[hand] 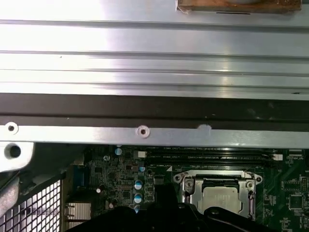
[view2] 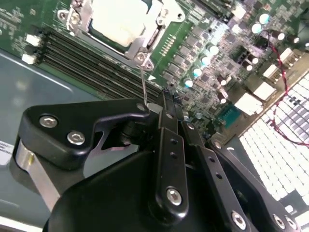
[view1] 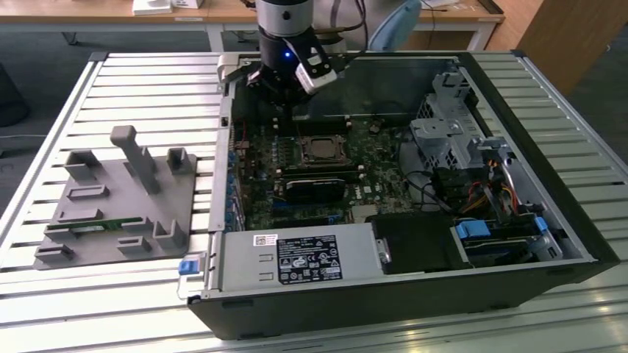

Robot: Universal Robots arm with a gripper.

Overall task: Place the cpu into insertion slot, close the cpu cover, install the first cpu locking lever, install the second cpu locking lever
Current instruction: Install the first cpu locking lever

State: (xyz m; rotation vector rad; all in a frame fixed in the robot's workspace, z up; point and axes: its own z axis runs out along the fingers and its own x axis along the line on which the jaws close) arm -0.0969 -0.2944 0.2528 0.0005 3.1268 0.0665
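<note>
Jaws pressed together, nothing visibly clamped btw them. Gripper (view2: 164,99) hung low over the board (view2: 203,58) inside the PC case (view1: 549,243), right by the slot (hand: 195,192). Cpu (view2: 118,19) sat in the slot w/ cover (hand: 217,175) down around it. Thin lever (view2: 143,84) stood up from a cover corner, its end just beside the gripper tip; contact unclear.

Silvery cpu (hand: 219,197) lies flat, framed by the metal cpu cover (hand: 217,174).
</note>
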